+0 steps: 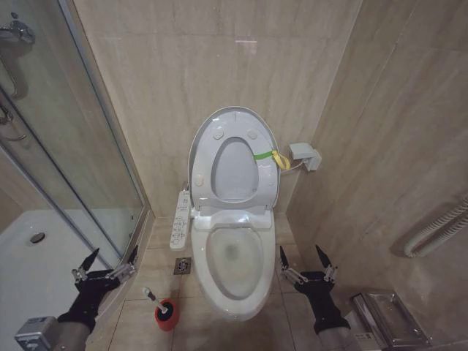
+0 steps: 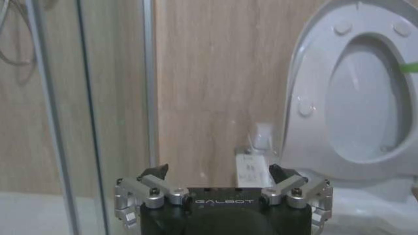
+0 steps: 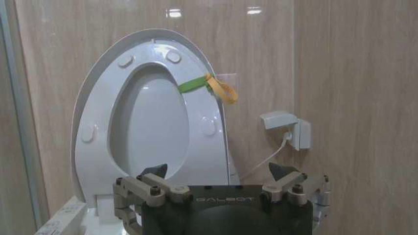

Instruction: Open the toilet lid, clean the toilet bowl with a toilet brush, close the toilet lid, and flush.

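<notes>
**A:** So where are we at? Nearest to us, the left gripper [image 1: 108, 265] hangs low with its fingers spread wide and nothing in them, and the right gripper [image 1: 305, 259] is the same on the other side, also spread and empty. We reckon they're parked either side of the bowl [image 1: 234, 256] so neither blocks it.

**B:** And the brush [image 1: 155, 301]?

**A:** Just to the right of the left gripper and a bit nearer us, standing in its red holder [image 1: 167, 314] on the floor. Black head down in the cup, white handle tilted up and back towards the left gripper, so that's its long axis. Probably sits like that so we can grab the handle from above.

**B:** Bowl next, then?

**A:** Yep, between the two grippers, long axis running straight away from us toward the wall, narrow end nearest. Beyond it the lid [image 1: 235, 155] is already up, leaning back against the wall past both grippers, underside with its bumpers facing us, long axis near vertical. The green-yellow strap [image 1: 269, 156] sticks off its edge on the right gripper's side, handy for pulling it back down, we'd guess.
</notes>
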{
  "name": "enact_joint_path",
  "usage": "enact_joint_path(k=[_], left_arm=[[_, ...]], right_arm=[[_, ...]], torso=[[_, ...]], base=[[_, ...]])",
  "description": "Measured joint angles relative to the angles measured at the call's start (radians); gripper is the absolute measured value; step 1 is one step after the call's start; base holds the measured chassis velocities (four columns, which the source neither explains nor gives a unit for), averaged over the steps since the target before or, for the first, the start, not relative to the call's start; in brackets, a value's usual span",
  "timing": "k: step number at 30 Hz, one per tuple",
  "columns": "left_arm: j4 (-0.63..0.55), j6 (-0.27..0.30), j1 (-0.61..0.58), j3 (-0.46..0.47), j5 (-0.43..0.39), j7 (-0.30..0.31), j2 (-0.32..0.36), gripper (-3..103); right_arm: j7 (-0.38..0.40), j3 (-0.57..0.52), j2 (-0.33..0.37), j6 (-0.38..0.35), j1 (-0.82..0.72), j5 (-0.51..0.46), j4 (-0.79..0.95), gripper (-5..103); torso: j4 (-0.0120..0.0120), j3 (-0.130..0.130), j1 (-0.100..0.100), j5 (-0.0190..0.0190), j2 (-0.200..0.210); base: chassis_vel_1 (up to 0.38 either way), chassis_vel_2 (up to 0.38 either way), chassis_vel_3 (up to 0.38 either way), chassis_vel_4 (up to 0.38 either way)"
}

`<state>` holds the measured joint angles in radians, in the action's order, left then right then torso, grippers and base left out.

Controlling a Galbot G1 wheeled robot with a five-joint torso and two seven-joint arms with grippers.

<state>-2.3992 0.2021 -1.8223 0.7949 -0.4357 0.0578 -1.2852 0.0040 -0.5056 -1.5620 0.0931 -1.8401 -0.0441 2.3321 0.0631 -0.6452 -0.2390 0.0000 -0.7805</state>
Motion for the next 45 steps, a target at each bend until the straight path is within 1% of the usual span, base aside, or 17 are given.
enact_joint_path(k=[2,6,12,14,17,20,21,24,25,28,32,35,45], left_arm=[[0.001,-0.004,-0.006,-0.011,0.009,0.002,-0.003,100],[-0.027,-0.027,-0.052,-0.064,0.068,0.019,-0.026,100],[-0.081,-0.025,-0.087,-0.067,0.078,0.033,-0.031,100],[-0.100,-0.011,-0.111,-0.060,0.079,0.040,-0.028,100],[-0.100,-0.005,-0.127,-0.057,0.081,0.043,-0.023,100],[-0.100,-0.015,-0.141,-0.053,0.104,0.042,-0.021,100],[-0.100,-0.032,-0.143,-0.053,0.114,0.040,-0.021,100],[-0.100,-0.175,-0.146,-0.053,0.166,-0.005,-0.019,100],[-0.100,-0.175,-0.146,-0.053,0.166,-0.005,-0.019,100],[-0.092,-0.273,-0.147,-0.048,0.176,-0.050,-0.018,100],[-0.090,-0.295,-0.146,-0.052,0.157,-0.058,-0.020,100],[-0.091,-0.296,-0.145,-0.056,0.143,-0.057,-0.022,100],[-0.101,-0.271,-0.147,-0.059,0.133,-0.048,-0.022,100]], right_arm=[[0.000,0.000,0.000,0.000,0.000,0.000,0.000,100],[0.000,0.000,0.000,0.000,0.000,0.000,0.000,100],[0.000,0.000,0.000,0.000,0.000,0.000,0.000,100],[0.000,0.000,0.000,0.000,0.000,0.000,0.000,100],[0.000,0.000,0.000,0.000,0.000,0.000,0.000,100],[0.000,0.000,0.000,0.000,0.000,0.000,0.000,100],[0.000,0.000,0.000,0.000,0.000,0.000,0.000,100],[0.000,0.000,0.000,0.000,0.000,0.000,0.000,100],[0.000,0.000,0.000,0.000,0.000,0.000,0.000,100],[0.000,0.000,0.000,0.000,0.000,0.000,0.000,100],[0.000,0.000,0.000,0.000,0.000,0.000,0.000,100],[0.000,0.000,0.000,0.000,0.000,0.000,0.000,100],[0.000,0.000,0.000,0.000,0.000,0.000,0.000,100]], torso=[[0.0000,0.000,0.000,0.0000,0.000],[-0.0001,0.000,0.000,0.0001,0.000],[-0.0001,0.000,0.000,0.0001,0.000],[-0.0002,0.000,0.000,0.0002,0.000],[-0.0002,0.000,0.000,0.0000,0.000],[-0.0002,0.000,0.000,0.0000,0.000],[-0.0002,0.000,0.000,-0.0001,0.000],[-0.0001,0.000,0.000,0.0000,0.000],[-0.0001,0.000,0.000,0.0000,0.000],[-0.0001,0.000,0.000,0.0000,0.000],[-0.0002,0.000,0.000,-0.0001,0.000],[-0.0001,0.000,0.000,-0.0001,0.000],[-0.0002,0.000,0.000,0.0000,0.000]], base=[[0.000,0.000,0.000,0.000],[0.000,0.000,0.000,0.000],[0.000,0.000,0.000,0.000],[0.000,0.000,0.000,0.000],[0.000,0.000,0.000,0.000],[0.000,0.000,0.000,0.000],[0.000,0.000,0.000,0.000],[0.000,0.000,0.000,0.000],[0.000,0.000,0.000,0.000],[0.000,0.000,0.000,0.000],[0.000,0.000,0.000,0.000],[0.000,0.000,0.000,0.000],[0.000,0.000,0.000,0.000]])
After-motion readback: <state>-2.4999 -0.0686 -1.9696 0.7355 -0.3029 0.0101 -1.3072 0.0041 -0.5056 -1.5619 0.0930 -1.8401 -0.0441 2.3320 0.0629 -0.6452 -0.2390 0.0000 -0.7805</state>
